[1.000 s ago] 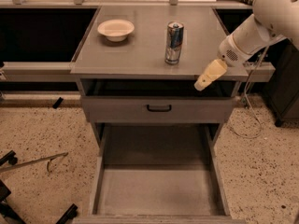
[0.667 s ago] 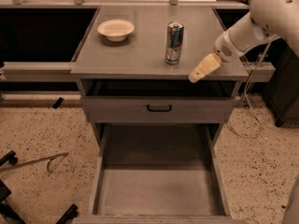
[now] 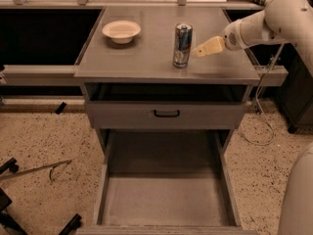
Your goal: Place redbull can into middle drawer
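Your arm (image 3: 276, 21) reaches in from the right over the tabletop (image 3: 142, 58). Its gripper (image 3: 202, 49) hovers just beside the upright redbull can (image 3: 182, 45); you cannot tell its spread. The middle drawer (image 3: 166, 199) is pulled out below.

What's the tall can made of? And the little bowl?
The redbull can looks like shiny metal: its top rim glints. The cream bowl looks matte, maybe plastic or ceramic; I cannot tell which. The gripper hovers close beside the can.
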